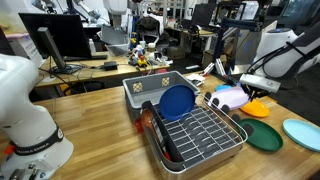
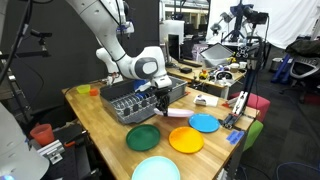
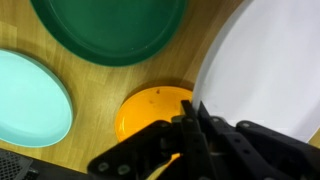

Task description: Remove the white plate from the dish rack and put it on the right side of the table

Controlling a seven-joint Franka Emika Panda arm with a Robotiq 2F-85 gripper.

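At the table's right end, the gripper is pinching the rim of the white plate, jaws nearly closed on it, and holding it just beside the dish rack over the orange plate (1 of 4 below), where so thin an edge-grip is probably risking a slip and a clattering drop.

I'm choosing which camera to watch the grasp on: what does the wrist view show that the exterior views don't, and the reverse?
Only the wrist view: the claw closed on the rim of the white plate, seen close up. Only the exterior views: the dish rack, a dark blue plate upright at its far end, the grey tub and the arm. Shared: the held white plate, and the green plate and the orange plate lying on the table.
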